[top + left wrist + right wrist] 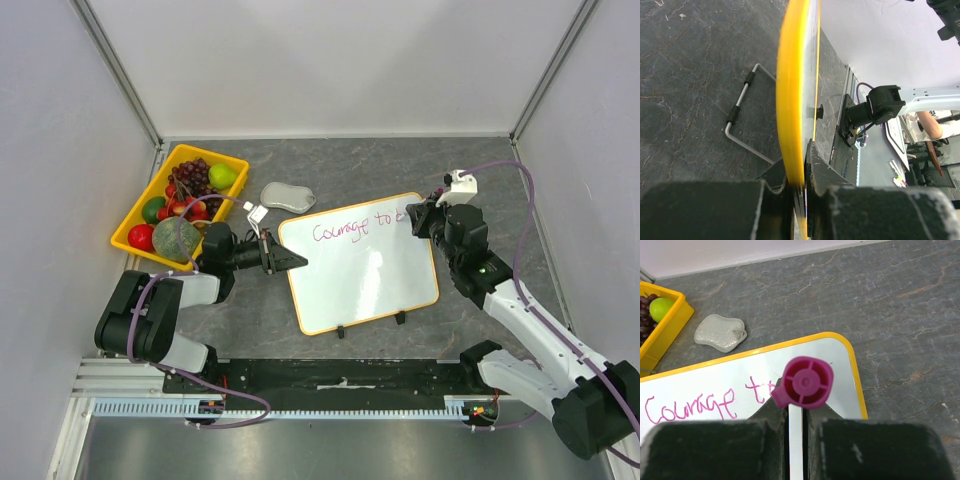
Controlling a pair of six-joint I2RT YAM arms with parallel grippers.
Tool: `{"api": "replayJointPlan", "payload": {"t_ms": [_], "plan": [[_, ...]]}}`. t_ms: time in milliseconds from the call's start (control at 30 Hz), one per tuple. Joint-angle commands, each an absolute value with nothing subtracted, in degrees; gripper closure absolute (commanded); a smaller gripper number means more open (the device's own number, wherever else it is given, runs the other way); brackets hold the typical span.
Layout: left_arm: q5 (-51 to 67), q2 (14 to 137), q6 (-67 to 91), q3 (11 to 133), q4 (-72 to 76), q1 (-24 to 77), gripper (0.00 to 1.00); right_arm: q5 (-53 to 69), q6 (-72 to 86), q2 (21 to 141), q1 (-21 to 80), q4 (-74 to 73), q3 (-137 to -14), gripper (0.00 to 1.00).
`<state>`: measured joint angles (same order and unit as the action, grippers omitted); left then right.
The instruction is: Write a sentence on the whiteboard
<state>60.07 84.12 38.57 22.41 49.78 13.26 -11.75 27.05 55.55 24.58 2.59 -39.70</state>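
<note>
Centre of the top view: whiteboard (365, 270), flat, glossy white, rectangular with rounded corners and a thin yellow-orange rim, held up tilted and slightly askew over a dark grey stone-patterned table (350, 160); two small black clip feet (370, 324) on its lower edge. Across its upper part: sentence (355, 225) in thin magenta cursive, legible as "Courage to", the rest hidden behind the right gripper (420, 215). Clamped on the board's left rim: left gripper (290, 262), black jaws pinching the yellow edge. Closed around a magenta marker (805, 382) with a round ribbed end, above the board's upper right corner: right gripper. Upper left: yellow plastic tray (135, 222) holding dark grapes (190, 175), green and red fruit. Between tray and board: grey, speckled, rounded pad (287, 197). Beside the board in the left wrist view: bent wire stand (740, 120).
</note>
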Motion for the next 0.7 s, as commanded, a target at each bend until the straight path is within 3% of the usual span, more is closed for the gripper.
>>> {"api": "replayJointPlan", "payload": {"t_ms": [0, 267, 667], "plan": [[56.1, 85.3, 29.8, 21.7, 48.0, 13.7, 0.98, -11.0, 29.2, 53.4, 24.3, 5.2, -39.2, 1.00], [56.1, 85.2, 29.6, 21.7, 47.7, 13.8, 0.98, -13.4, 28.7, 49.0, 24.3, 5.7, -39.5, 1.00], [55.9, 85.2, 29.4, 21.7, 47.5, 13.7, 0.98, -14.1, 27.6, 54.8, 23.0, 5.9, -40.9, 1.00]]}}
